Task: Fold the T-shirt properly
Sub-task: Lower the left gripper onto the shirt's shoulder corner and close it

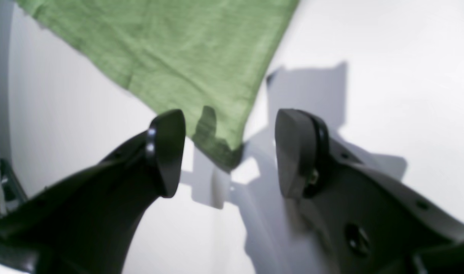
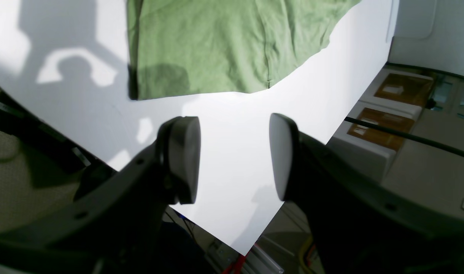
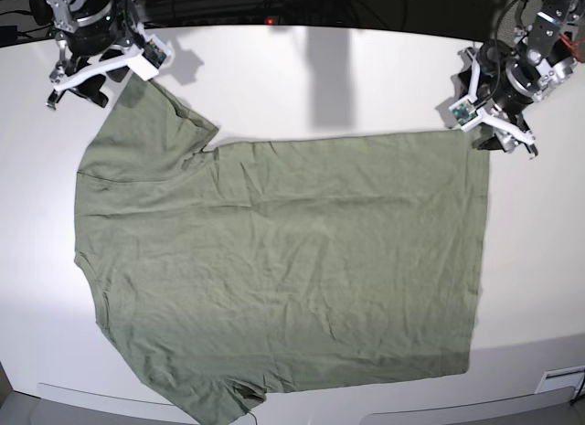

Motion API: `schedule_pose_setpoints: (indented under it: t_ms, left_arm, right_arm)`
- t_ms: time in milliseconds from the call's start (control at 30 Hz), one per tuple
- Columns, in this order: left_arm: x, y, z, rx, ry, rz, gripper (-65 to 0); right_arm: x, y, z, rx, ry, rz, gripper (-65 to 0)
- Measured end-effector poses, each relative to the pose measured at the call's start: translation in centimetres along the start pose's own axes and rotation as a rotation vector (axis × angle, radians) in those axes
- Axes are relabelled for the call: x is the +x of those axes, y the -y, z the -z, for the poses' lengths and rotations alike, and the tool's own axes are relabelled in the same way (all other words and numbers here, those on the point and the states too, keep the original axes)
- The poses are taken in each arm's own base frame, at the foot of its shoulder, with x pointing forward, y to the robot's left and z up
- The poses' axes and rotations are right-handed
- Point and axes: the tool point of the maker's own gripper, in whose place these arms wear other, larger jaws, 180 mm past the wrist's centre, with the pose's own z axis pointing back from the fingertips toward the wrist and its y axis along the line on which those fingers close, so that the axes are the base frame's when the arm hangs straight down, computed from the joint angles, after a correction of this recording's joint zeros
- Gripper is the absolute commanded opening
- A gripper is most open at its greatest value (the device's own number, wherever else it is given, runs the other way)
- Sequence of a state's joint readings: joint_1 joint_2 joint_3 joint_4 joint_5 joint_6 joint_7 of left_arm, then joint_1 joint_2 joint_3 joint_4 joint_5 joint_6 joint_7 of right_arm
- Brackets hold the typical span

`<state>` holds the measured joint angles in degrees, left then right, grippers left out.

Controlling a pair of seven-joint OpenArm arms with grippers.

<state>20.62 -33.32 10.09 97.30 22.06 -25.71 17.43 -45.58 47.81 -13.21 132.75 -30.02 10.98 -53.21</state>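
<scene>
The olive-green T-shirt (image 3: 283, 270) lies spread flat on the white table (image 3: 347, 78), its sleeves toward the left and its hem toward the right. My left gripper (image 3: 501, 137) hovers at the hem's far right corner. In the left wrist view that corner (image 1: 220, 148) rests on the table between the fingers of the left gripper (image 1: 230, 152), which is open and does not touch the cloth. My right gripper (image 3: 78, 85) is just beyond the far sleeve. It stands open (image 2: 234, 158) over bare table, with the sleeve edge (image 2: 201, 76) a little ahead of it.
The table's edge (image 2: 300, 167) runs close under the right gripper. Past it, white boxes with brown tops (image 2: 384, 129) sit on the floor and a black cable (image 2: 407, 137) crosses above them. Dark equipment and cables line the table's far side (image 3: 274, 5).
</scene>
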Motion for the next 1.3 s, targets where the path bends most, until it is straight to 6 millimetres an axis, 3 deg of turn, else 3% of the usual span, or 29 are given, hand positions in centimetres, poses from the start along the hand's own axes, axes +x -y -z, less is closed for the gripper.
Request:
schedule_pose_setpoints:
  t_ms: [367,667,867,1133,1300]
  left_arm:
    - [2.5,1.5,2.6,0.013,0.013,0.118,-28.1]
    - [0.1,0.4,3.4,0.058,-0.099,0.121,-28.1]
    - [-4.6,-1.6,2.2,0.091,-0.279,0.203,-28.1]
    - [-4.3,-0.8,2.3,0.071,-0.228,0.22,-37.1]
    - [-3.1,-0.6,2.7,0.07,-0.161,0.286,-37.6]
  right_arm:
    - [0.3,0.0,0.0,-0.001,0.015,0.0,-35.1]
    - [0.3,0.0,0.0,0.0,0.015,0.001,-35.1]
    - [0.3,0.0,0.0,0.0,0.015,0.001,-35.1]
    - [0.3,0.0,0.0,0.0,0.014,0.002,-35.1]
    - [0.3,0.0,0.0,0.0,0.014,0.002,-35.1]
